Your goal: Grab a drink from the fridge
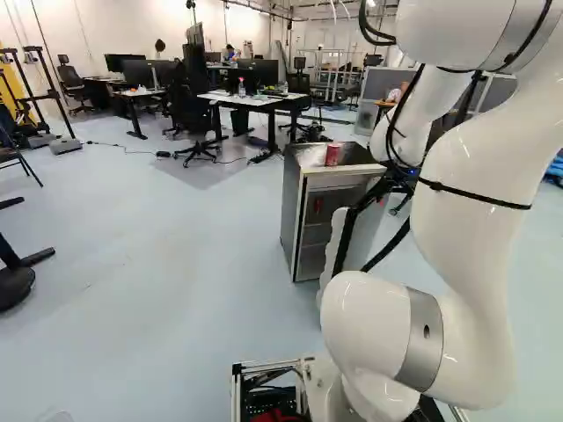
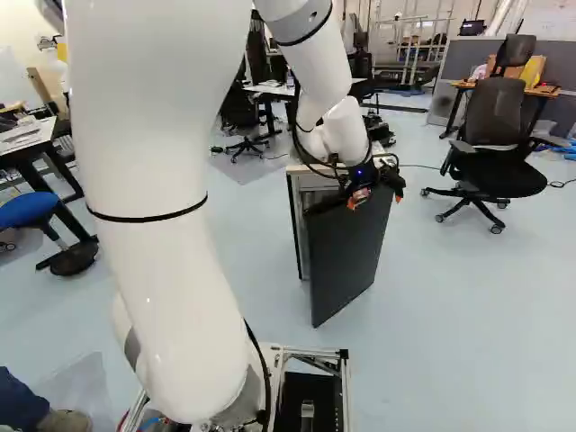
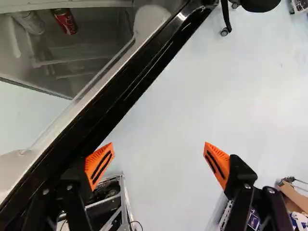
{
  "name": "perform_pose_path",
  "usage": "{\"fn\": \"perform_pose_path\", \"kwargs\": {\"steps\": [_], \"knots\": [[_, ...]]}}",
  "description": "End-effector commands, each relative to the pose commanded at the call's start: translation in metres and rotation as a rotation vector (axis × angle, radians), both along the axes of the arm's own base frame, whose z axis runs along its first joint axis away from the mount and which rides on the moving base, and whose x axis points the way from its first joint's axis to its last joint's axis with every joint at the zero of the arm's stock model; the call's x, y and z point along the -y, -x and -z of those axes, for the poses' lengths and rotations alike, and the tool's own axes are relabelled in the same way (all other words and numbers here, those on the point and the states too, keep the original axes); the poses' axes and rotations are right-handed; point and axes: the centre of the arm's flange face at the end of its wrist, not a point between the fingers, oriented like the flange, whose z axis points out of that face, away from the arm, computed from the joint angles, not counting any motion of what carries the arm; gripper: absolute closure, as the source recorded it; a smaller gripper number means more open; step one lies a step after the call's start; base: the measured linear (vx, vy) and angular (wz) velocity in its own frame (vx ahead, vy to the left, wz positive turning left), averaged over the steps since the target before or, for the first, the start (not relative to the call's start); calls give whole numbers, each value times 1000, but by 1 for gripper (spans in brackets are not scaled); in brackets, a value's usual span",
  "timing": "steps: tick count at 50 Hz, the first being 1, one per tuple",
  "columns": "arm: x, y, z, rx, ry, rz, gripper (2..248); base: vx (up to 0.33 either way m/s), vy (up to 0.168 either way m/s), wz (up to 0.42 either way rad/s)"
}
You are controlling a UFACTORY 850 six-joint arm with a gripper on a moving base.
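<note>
Our gripper (image 2: 378, 193): wide open, empty;
fridge door (image 3: 113, 98) beside one finger; we note red can (image 3: 65, 21) inside, 11 o'clock.

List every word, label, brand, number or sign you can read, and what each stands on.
None reads surely enough to quote.
Red drink can with white lettering, inside the open grey fridge: partly turned away, blurred.
Red can on the fridge's top: too small.
Blue-and-white printed item: partly hidden, too small.
</note>
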Motion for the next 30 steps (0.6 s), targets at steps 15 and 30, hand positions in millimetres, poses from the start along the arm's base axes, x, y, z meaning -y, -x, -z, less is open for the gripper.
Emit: {"fn": "perform_pose_path", "kwargs": {"steps": [15,30], "knots": [[-3,-10,11,-21,0,-29,3,0,0,0],[-5,-22,31,-51,-7,-57,3,0,0,0]]}}
